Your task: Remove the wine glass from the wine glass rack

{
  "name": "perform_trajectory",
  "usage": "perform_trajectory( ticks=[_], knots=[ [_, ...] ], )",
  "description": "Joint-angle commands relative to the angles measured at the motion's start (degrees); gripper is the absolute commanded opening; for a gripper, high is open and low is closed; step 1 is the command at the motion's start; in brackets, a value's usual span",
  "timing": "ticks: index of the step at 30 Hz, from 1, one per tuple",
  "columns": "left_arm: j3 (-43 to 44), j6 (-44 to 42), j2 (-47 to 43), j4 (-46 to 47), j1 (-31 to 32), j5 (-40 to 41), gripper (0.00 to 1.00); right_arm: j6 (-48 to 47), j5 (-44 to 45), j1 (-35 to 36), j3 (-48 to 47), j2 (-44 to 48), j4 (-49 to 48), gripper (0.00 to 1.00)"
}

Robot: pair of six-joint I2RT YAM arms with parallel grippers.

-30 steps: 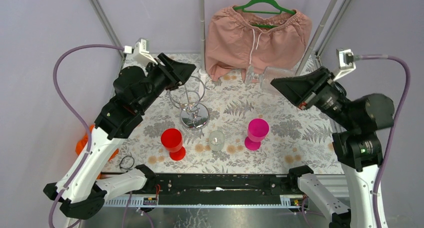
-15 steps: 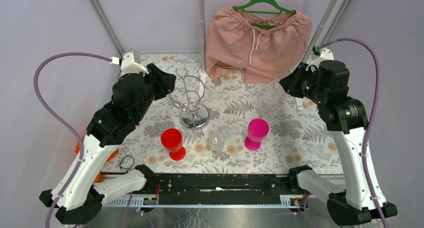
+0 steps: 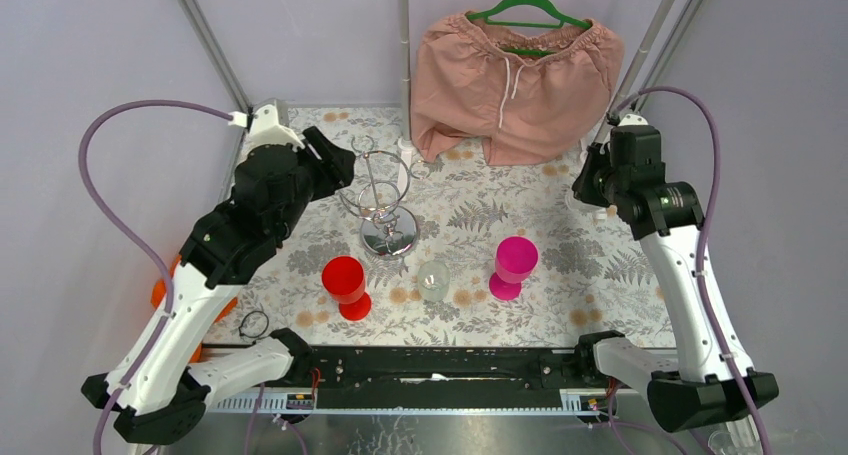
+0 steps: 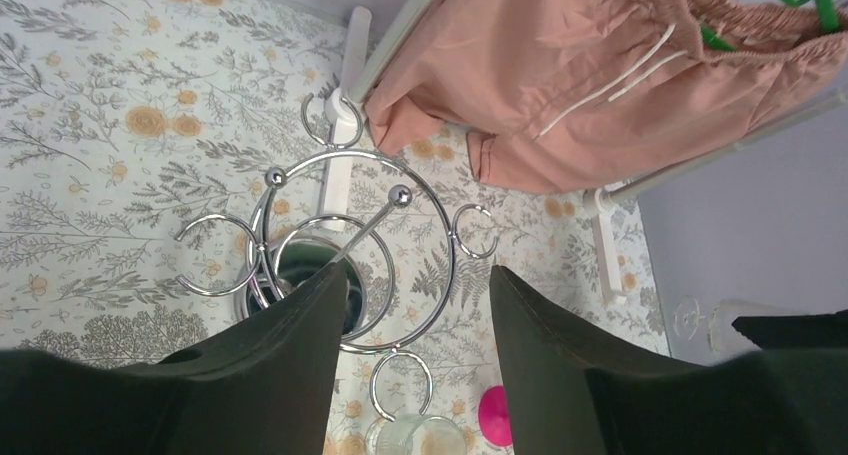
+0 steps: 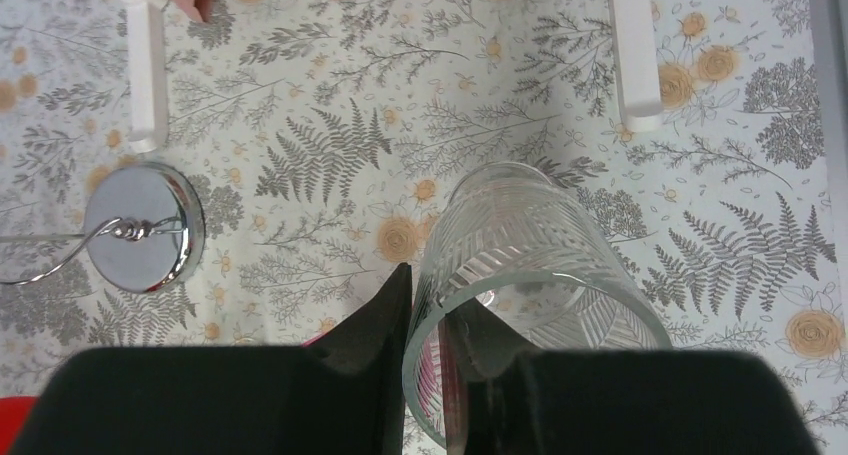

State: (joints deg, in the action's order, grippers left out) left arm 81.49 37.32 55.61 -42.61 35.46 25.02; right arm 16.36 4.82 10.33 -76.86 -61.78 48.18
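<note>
Item: wine glass (image 5: 535,265), clear and ribbed, off the wine glass rack (image 3: 381,201) and held over the right rear of the floral table (image 3: 560,210). The right gripper (image 5: 430,297) is clamped on its rim, one finger inside the bowl and one outside. The rack stands left of centre on its round mirror base (image 5: 141,229), well apart from the held glass. The left gripper (image 4: 418,280) hangs just above the rack's ring of hooks, fingers apart, touching nothing. Surroundings: a red cup (image 3: 345,283), a small clear glass (image 3: 434,278) and a magenta cup (image 3: 513,264) stand in a row nearer the arm bases, each apart from the others. Pink shorts (image 3: 515,70) on a green hanger (image 3: 528,13) hang at the far edge, and two white stand feet (image 5: 632,45) lie on the cloth beneath them. Open floral cloth lies between the rack base and the held glass. The table's right edge (image 5: 826,85) runs near the glass. A black cable loop (image 3: 253,323) lies at the near left edge.
</note>
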Motion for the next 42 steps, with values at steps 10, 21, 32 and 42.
perform_trajectory(
  ticks=[10, 21, 32, 42],
  knots=[
    [-3.1, -1.2, 1.1, 2.9, -6.9, -9.7, 0.66, -1.6, -13.4, -1.9, -10.3, -17.2, -8.6, 0.00],
    [-8.0, -2.3, 0.7, 6.6, -20.7, -23.9, 0.66, -3.3, -8.8, 7.7, -24.9, -32.3, -6.6, 0.00],
    [-10.1, -3.5, 0.0, 7.4, -25.4, -26.7, 0.65, -6.2, -0.9, 19.1, -34.3, -43.0, -2.8, 0.00],
    [-11.2, -3.8, -0.7, 7.8, -28.5, -29.2, 0.64, -7.5, 3.1, 23.8, -35.2, -44.0, 0.0, 0.00]
  ],
)
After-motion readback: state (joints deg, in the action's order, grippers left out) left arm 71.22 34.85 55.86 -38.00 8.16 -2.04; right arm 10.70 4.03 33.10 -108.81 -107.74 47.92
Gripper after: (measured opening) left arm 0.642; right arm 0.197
